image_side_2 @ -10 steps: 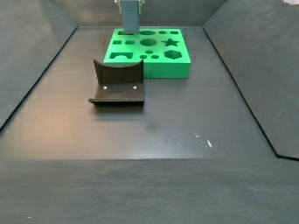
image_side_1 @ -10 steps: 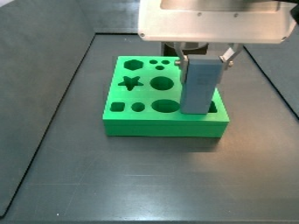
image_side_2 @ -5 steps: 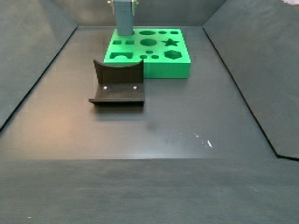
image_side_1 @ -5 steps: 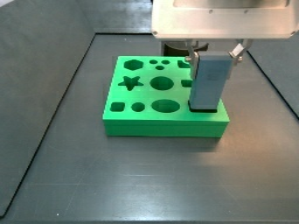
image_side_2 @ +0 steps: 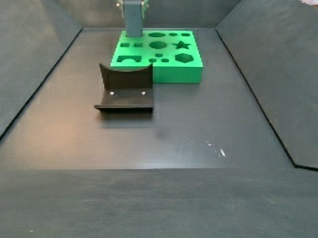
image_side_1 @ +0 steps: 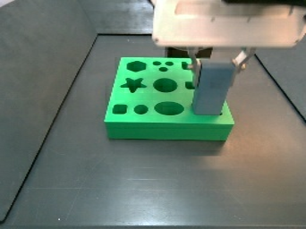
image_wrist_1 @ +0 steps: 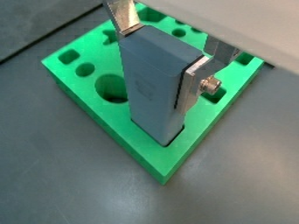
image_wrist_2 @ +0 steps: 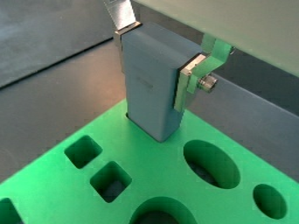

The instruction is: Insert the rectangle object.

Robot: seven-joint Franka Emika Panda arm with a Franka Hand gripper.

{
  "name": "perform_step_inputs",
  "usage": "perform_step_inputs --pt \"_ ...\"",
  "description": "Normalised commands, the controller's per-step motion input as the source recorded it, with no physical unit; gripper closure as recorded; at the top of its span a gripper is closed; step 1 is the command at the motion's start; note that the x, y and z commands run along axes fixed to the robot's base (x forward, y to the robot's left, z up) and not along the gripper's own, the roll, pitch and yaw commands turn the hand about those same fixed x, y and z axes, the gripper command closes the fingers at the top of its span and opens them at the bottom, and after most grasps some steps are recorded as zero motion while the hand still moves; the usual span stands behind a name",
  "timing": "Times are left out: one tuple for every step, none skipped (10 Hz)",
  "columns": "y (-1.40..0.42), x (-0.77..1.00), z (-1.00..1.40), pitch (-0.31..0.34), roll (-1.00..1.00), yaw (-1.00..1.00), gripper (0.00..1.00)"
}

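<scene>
The grey-blue rectangle object (image_wrist_1: 158, 80) stands upright between my fingers, and my gripper (image_wrist_1: 158, 48) is shut on its top. Its lower end sits in a slot at a corner of the green board (image_wrist_1: 87, 96). It shows the same way in a wrist view (image_wrist_2: 149, 83), with my gripper (image_wrist_2: 158, 48) clamped on it and the board (image_wrist_2: 152, 188) below. In a side view the block (image_side_1: 213, 88) sinks into the board's (image_side_1: 143, 123) near right corner under my gripper (image_side_1: 216, 61). In a side view the block (image_side_2: 130, 19) stands at the board's (image_side_2: 187, 72) far left corner.
The board has star, hexagon, round and square holes (image_side_1: 134, 85). The dark fixture (image_side_2: 125, 90) stands on the floor in front of the board in a side view. Dark walls edge the floor (image_side_2: 162, 158).
The block has gone lower into the board's corner slot with my gripper still shut on it; less of it shows above the board.
</scene>
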Motion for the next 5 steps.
perform_step_inputs --pt "-0.06 0.00 -0.28 0.000 0.15 0.00 1.00" --pt "-0.09 0.00 -0.33 0.010 0.27 0.00 1.00" --pt "-0.14 0.04 -0.46 0.000 0.41 0.00 1.00" --pt "-0.15 0.06 -0.49 0.000 0.42 0.00 1.00" --pt "-0.14 0.05 -0.51 0.000 0.36 0.00 1.00"
